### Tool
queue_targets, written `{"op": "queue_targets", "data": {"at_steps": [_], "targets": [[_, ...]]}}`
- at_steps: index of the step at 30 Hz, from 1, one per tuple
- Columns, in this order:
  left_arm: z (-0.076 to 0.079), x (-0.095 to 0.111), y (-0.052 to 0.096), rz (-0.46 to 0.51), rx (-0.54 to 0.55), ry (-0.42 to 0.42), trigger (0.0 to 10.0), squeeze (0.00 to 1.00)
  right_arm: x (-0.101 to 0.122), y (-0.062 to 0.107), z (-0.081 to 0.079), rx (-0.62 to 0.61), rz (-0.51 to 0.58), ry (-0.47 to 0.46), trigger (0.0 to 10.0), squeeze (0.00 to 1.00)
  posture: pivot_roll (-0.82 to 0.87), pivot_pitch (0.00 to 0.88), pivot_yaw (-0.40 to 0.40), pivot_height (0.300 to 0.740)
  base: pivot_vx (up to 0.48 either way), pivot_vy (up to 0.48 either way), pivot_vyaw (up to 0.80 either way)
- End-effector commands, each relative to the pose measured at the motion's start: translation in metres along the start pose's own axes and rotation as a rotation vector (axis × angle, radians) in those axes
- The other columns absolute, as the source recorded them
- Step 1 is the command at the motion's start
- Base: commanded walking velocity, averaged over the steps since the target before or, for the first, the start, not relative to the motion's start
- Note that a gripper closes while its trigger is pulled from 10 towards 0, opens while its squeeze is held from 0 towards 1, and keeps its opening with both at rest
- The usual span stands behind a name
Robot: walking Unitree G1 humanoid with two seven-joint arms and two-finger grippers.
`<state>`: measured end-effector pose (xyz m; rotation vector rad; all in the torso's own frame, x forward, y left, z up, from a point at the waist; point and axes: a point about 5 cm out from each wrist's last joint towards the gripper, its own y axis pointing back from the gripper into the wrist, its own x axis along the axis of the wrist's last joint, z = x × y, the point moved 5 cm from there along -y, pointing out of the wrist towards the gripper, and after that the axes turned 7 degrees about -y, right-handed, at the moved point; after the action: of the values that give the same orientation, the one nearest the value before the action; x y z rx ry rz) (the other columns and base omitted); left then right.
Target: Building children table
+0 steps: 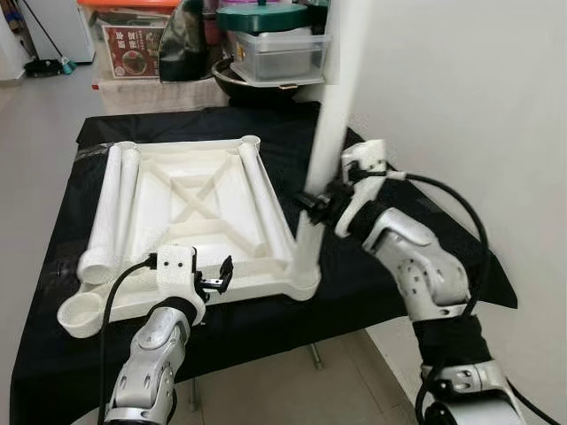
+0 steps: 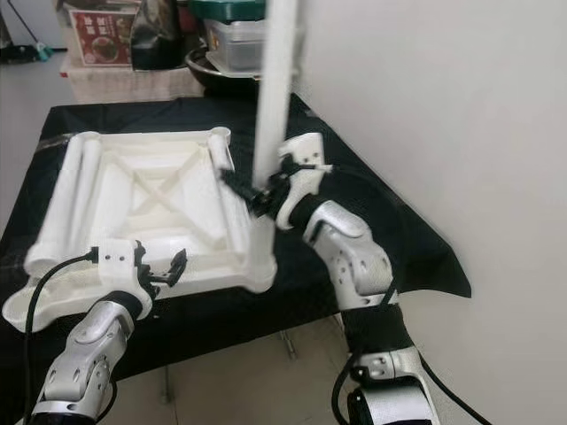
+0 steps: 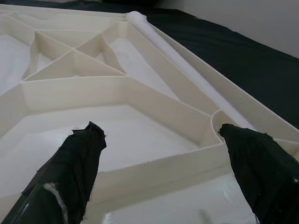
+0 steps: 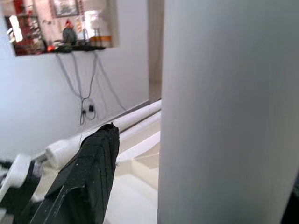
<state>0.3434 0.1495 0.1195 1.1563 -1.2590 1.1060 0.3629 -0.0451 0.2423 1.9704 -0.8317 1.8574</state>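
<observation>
The white tabletop [image 1: 204, 190] lies upside down on a black-covered table [image 1: 372, 283]. My right gripper [image 1: 314, 208] is open around a white leg [image 1: 332, 106], standing upright with its foot at the tabletop's near right corner. In the right wrist view that leg [image 4: 224, 112] stands against one black finger [image 4: 88, 177]. Two more legs [image 1: 111, 208] lie along the left rim and one leg [image 1: 261, 195] along the right. My left gripper [image 1: 217, 279] is open at the tabletop's near edge, its fingers [image 3: 74, 158] apart with nothing between them. The near left corner socket [image 1: 81, 314] holds no leg.
A white wall [image 1: 461, 88] rises close on the right. Storage boxes and a pan [image 1: 275, 53] crowd the area behind the table. The black cloth hangs over the near edge [image 1: 266, 328], with pale floor [image 1: 35, 115] to the left.
</observation>
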Motion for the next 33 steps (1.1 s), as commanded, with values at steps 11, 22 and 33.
{"op": "queue_targets", "data": {"at_steps": [11, 22, 33], "targets": [[-0.002, -0.001, 0.0, -0.004, 0.005, -0.01, 10.0, 0.0, -0.051, 0.001, 0.048, -0.289, -0.186, 0.01, 0.0, 0.0, 0.1, 0.0, -0.109, 0.74, 0.0, 0.0, 0.0], [-0.003, -0.002, 0.002, -0.009, 0.007, -0.01, 10.0, 0.0, -0.069, 0.054, 0.101, -0.977, -0.171, -0.052, 10.0, 0.0, 0.1, 0.0, -0.099, 0.74, 0.0, 0.0, 0.0], [-0.001, -0.003, 0.0, -0.012, -0.002, -0.008, 10.0, 0.0, -0.013, 0.004, 0.059, -0.544, 0.032, -0.105, 10.0, 0.0, 0.08, 0.0, -0.096, 0.74, 0.0, 0.0, 0.0]]}}
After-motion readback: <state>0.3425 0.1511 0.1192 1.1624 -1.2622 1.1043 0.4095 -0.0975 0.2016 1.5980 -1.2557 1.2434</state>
